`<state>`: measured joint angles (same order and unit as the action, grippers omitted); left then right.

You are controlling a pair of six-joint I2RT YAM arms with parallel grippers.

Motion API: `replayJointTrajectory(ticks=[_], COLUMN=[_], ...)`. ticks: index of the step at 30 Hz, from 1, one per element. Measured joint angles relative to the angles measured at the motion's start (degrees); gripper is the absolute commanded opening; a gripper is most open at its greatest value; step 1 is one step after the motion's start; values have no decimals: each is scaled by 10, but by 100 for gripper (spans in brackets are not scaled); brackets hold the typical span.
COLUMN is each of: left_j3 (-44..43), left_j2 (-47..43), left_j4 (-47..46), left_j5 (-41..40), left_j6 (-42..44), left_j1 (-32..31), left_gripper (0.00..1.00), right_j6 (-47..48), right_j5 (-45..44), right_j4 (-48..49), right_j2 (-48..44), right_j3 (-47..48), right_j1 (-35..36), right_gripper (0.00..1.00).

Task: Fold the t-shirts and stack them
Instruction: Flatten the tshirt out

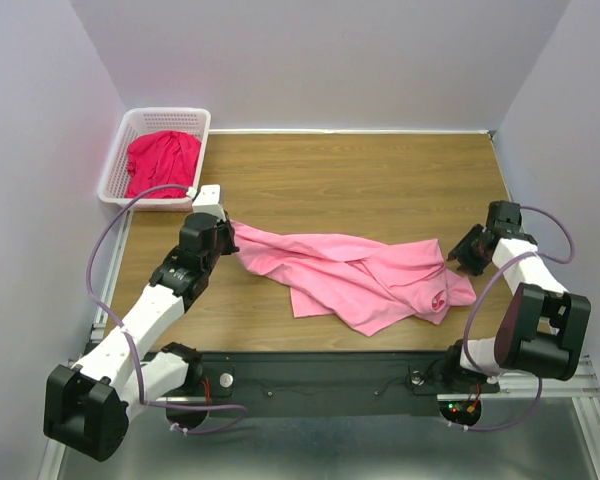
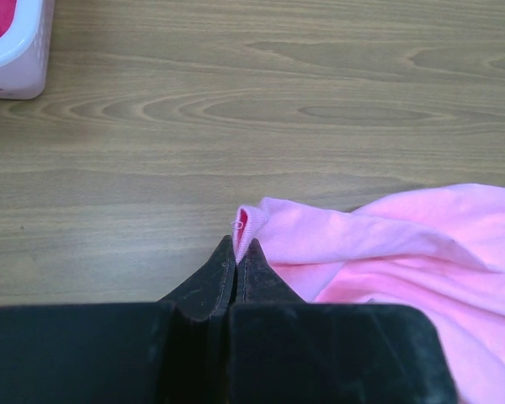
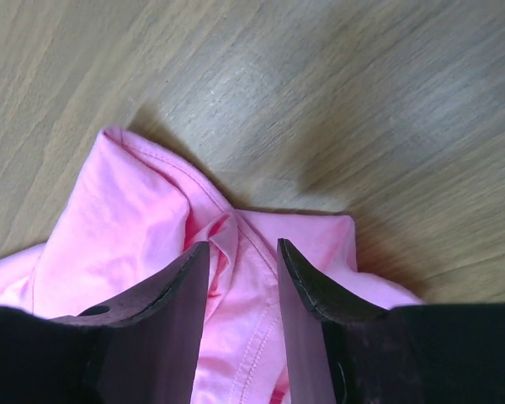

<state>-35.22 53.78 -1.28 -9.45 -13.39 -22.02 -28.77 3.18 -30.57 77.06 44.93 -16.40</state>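
Corner of the pink t-shirt (image 2: pixel 387 244) is clenched in my left pincer (image 2: pixel 238 244). My right pincer (image 3: pixel 242 252) stands released, fingers straddling a fold at the other end. The shirt lies crumpled on the table (image 1: pixel 360 180). I count two tees and one basket (image 1: pixel 115 162); the crimson t-shirt (image 1: pixel 162 160), bunched inside, is partly hidden.

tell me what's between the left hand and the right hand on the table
The pink t-shirt, crumpled, spans from the left hand to the right hand; the top view shows it.

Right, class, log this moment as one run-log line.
left pincer: shut on pink t-shirt edge | right pincer: open, astride its other end | red t-shirt: in basket | folds: none yet
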Motion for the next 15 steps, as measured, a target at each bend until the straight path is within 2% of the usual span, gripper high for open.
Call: replayJointTrajectory(ticks=[15], left_j3=[0], left_j2=[1], left_j4=[0], left_j5=[8], left_j6=[0], left_j1=[0], left_gripper=[0], right_j6=[5], right_j5=[73], right_j4=[27], right_j2=[45], right_j3=[-14], right_j1=[0], right_gripper=[44])
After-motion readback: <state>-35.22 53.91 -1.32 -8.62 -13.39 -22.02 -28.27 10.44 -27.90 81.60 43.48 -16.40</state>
